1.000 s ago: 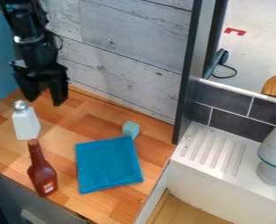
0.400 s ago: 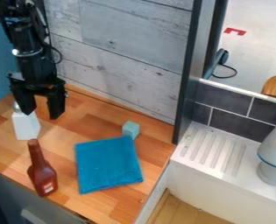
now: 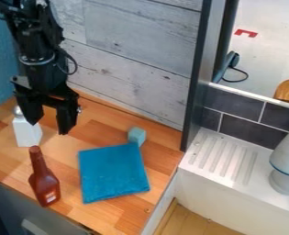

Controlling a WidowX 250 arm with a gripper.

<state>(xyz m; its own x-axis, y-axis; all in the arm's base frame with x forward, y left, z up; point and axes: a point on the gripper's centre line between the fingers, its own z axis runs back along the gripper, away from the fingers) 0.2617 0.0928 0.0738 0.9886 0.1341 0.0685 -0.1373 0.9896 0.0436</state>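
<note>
The hand (image 3: 48, 127) hangs over the counter (image 3: 100, 133), its fingers apart with nothing between them. The white bottle (image 3: 28, 135) stands near it, and the brown bottle (image 3: 44, 183) nearer the front edge. This seems a positioning step; grasping either bottle would need careful alignment, then lowering.

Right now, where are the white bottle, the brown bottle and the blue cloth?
White bottle (image 3: 28, 136), camera view: its body.
Brown bottle (image 3: 45, 184), camera view: its wide body.
Blue cloth (image 3: 113, 173), camera view: its middle.
</note>
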